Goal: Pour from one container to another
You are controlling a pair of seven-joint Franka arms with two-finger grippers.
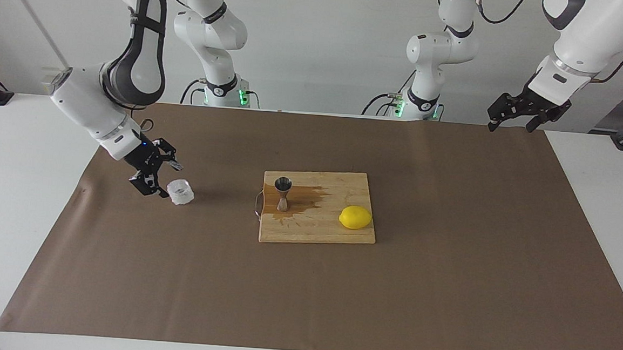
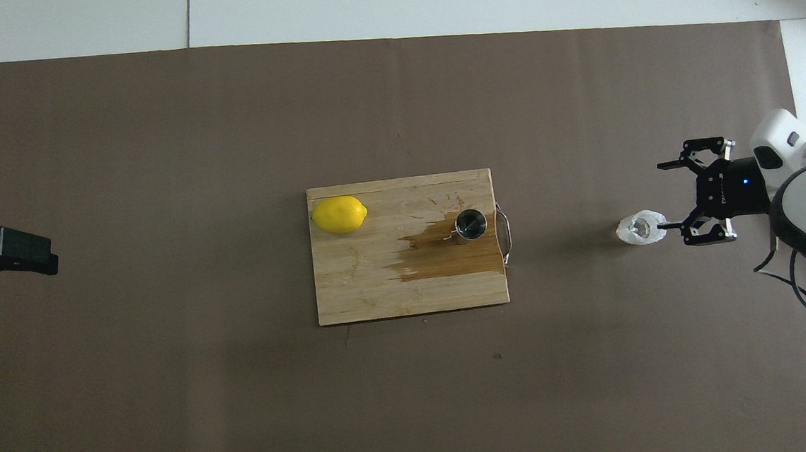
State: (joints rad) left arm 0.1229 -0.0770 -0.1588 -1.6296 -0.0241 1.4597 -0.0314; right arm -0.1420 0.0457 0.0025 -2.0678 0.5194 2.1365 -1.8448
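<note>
The clear faceted cup (image 1: 180, 192) (image 2: 643, 228) stands upright on the brown mat toward the right arm's end of the table. My right gripper (image 1: 166, 179) (image 2: 663, 195) hovers beside it, open, with nothing between its fingers; one fingertip (image 2: 667, 224) is close to the cup's rim. The steel jigger (image 1: 283, 193) (image 2: 471, 223) stands upright on the wooden cutting board (image 1: 313, 230) (image 2: 379, 291), at the board's end toward the right arm. My left gripper (image 1: 511, 125) (image 2: 0, 250) waits open in the air over the mat's edge at the left arm's end.
A lemon (image 1: 355, 217) (image 2: 339, 214) lies on the board's end toward the left arm. A dark wet stain (image 1: 306, 196) (image 2: 440, 253) spreads over the board around the jigger. A metal handle (image 2: 505, 236) sticks out of the board toward the cup.
</note>
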